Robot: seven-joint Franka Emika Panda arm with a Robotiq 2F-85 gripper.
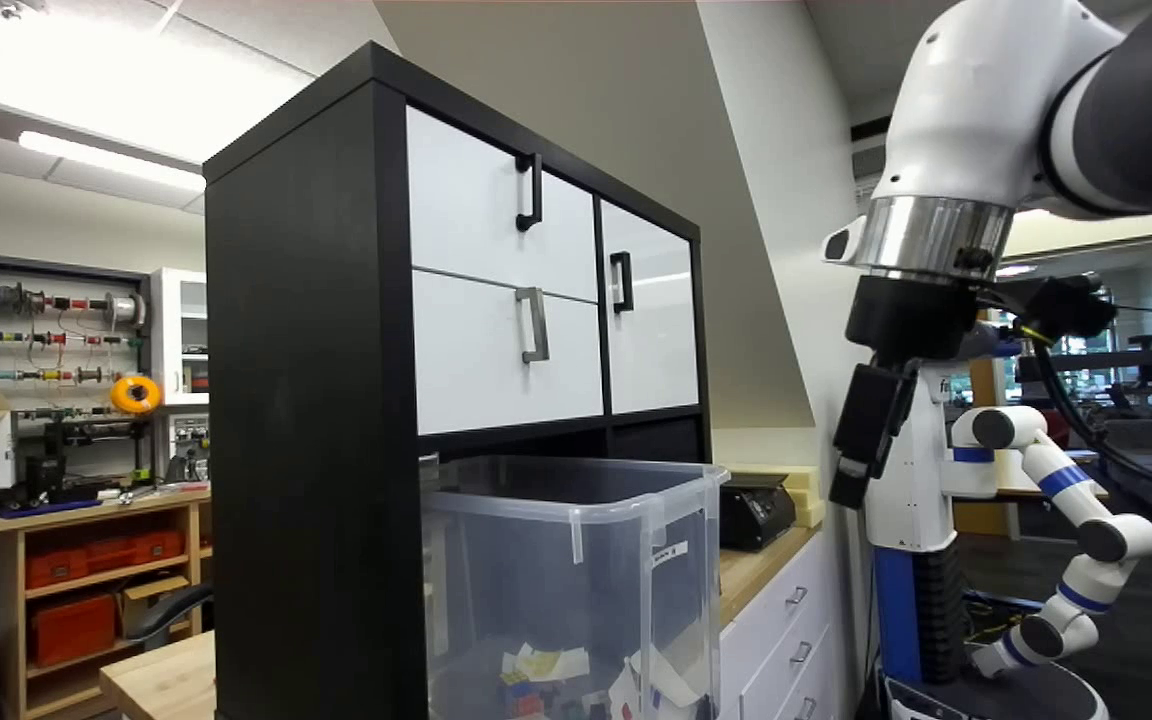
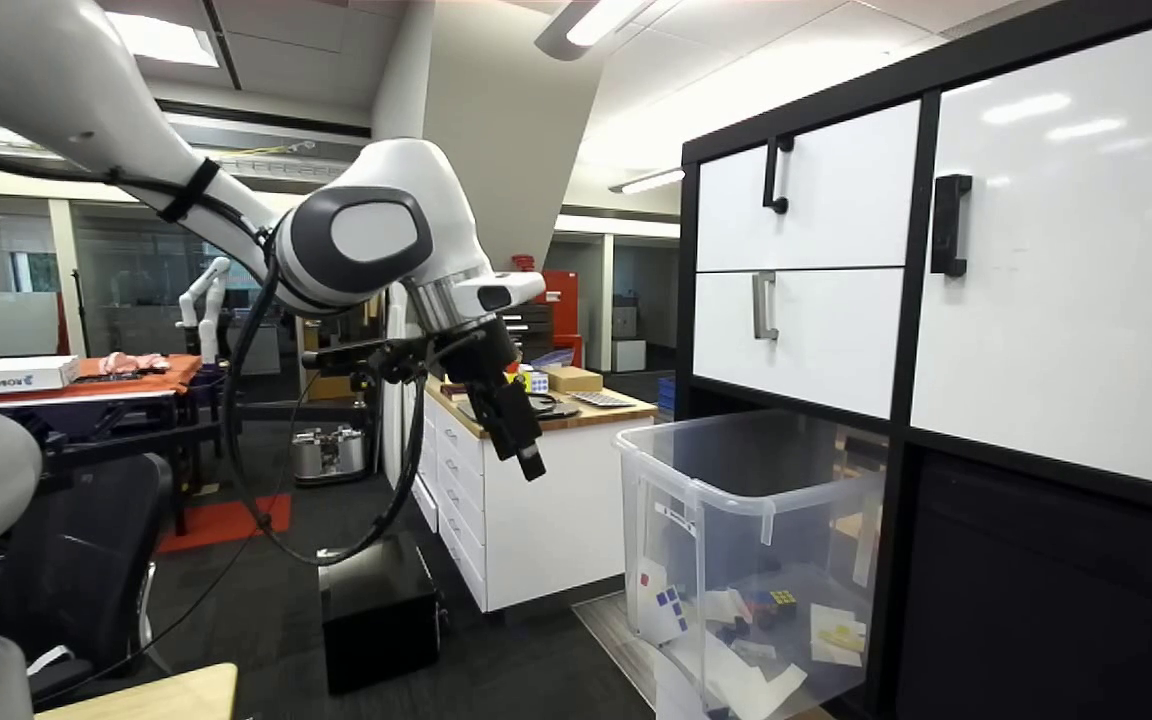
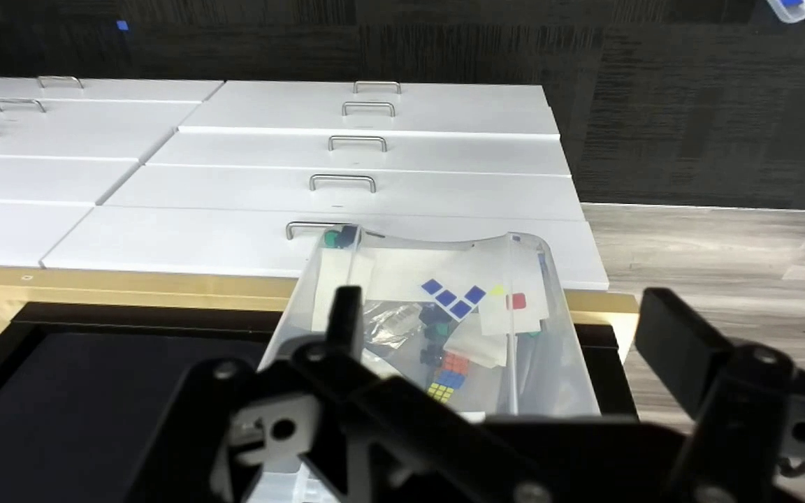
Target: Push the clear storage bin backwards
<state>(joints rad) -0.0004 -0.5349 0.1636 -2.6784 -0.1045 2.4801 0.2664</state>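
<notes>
The clear storage bin (image 1: 546, 575) is a large see-through tub with a thick rounded rim. It stands under the white drawers of a black cabinet and juts out of its open lower bay; it also shows in an exterior view (image 2: 698, 495). Papers and puzzle cubes lie inside it. The wrist view shows the bin (image 3: 560, 356) from above, partly hidden by the gripper. My gripper (image 1: 848, 480) is raised, in front of and apart from the bin, tilted downward; an exterior view also shows it (image 2: 530, 462). In the wrist view its fingers (image 3: 504, 304) are wide apart with nothing between them.
The tall black cabinet (image 1: 306, 400) with white drawers and handles rises over the bin. A white drawer unit with a wooden top (image 2: 561, 510) stands beside it, holding a black device (image 1: 754, 512). A black box (image 2: 376, 620) is on the floor.
</notes>
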